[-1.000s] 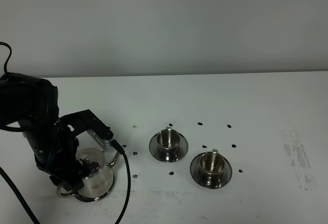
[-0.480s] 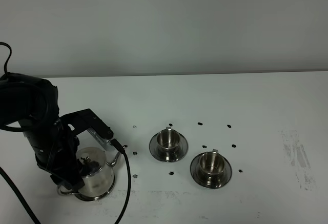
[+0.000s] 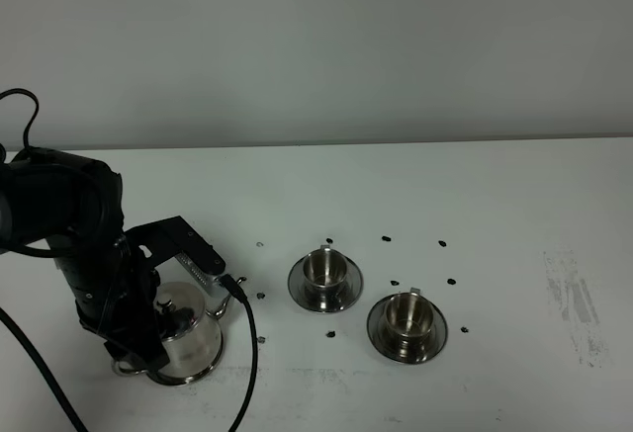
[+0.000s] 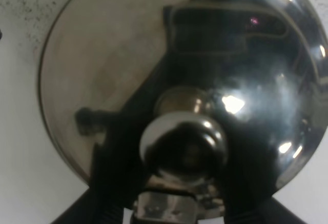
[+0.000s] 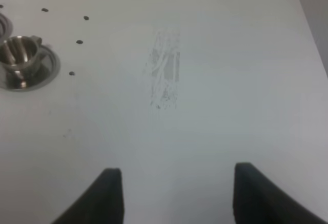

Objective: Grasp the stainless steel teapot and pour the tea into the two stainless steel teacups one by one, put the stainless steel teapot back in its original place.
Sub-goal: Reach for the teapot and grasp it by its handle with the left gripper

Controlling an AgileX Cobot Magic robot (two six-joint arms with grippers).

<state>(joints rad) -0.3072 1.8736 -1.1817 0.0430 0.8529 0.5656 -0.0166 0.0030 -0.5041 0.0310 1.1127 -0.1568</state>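
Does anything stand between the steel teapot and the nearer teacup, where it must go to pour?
Nothing visible blocks it. Between the teapot and the nearer teacup are only black dots on the table and the arm's own cable.

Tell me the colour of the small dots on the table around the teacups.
Black dots, best seen in the exterior high view.
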